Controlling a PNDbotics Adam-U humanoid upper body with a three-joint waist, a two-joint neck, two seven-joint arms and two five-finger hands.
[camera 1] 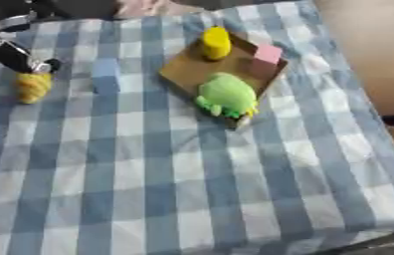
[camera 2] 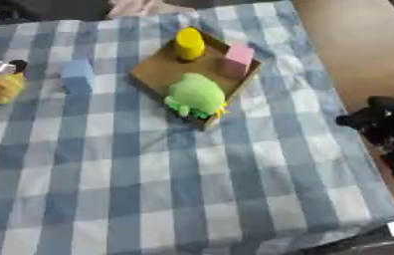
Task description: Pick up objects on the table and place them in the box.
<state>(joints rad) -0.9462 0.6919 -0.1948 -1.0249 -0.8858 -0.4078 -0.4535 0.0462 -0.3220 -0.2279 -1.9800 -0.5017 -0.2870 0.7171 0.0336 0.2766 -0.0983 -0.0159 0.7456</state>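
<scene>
A shallow brown box [camera 1: 186, 69] lies on the checked cloth at the upper middle. In it are a yellow cylinder [camera 1: 215, 43], a pink block [camera 1: 267, 54] and a green plush toy [camera 1: 228, 94] that hangs over the near rim. At the far left my left hand [camera 1: 25, 59] reaches down onto an orange-yellow object [camera 1: 33, 87], its fingertips at the object's top; the picture does not show how its fingers stand. A blue block [camera 1: 106, 75] stands between that object and the box. My right hand [camera 2: 390, 119] rests off the table's right edge, dark and unclear.
The blue-and-white checked cloth [camera 1: 192, 189] covers the table. A bare brown floor [camera 2: 357, 50] lies to the right of the table edge. Pink fabric [camera 1: 144, 7] shows at the far edge.
</scene>
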